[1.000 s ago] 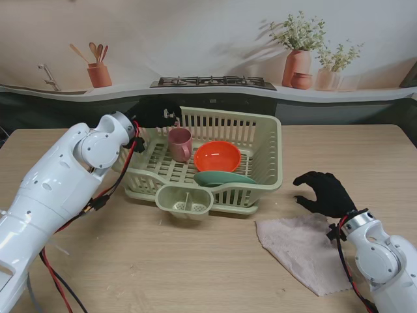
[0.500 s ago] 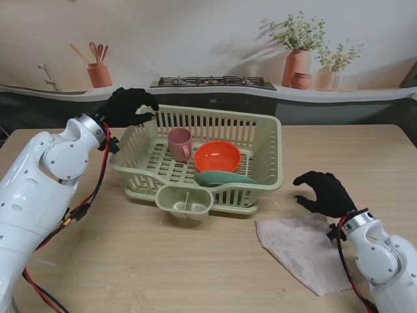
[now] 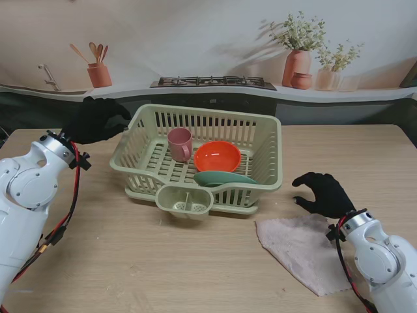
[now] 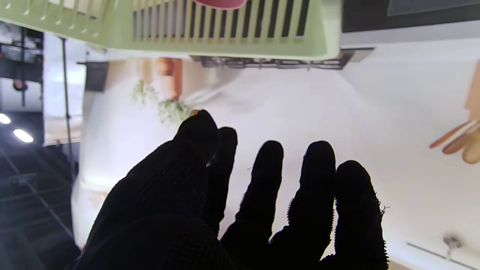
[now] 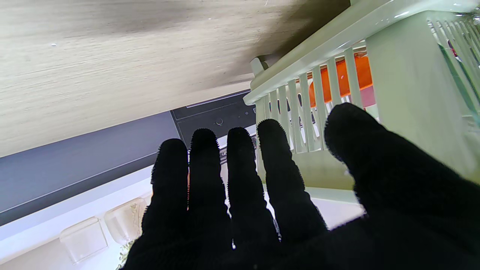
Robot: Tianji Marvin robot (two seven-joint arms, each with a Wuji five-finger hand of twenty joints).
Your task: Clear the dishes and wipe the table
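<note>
A pale green slatted dish rack (image 3: 267, 140) sits at the centre of a wooden table (image 3: 163, 261). Inside it, a pink cup (image 3: 180, 143) stands upright toward ten o'clock, an orange bowl (image 3: 217, 156) rests open side up at the middle, and a green plate (image 3: 221, 178) lies tilted at six o'clock, just beside the bowl. A crumpled beige cloth (image 3: 300, 251) lies flat on the table at four o'clock from the rack.

Kitchen, hob (image 3: 214, 82), utensil pot (image 3: 100, 74), dish rack (image 3: 267, 154)
</note>
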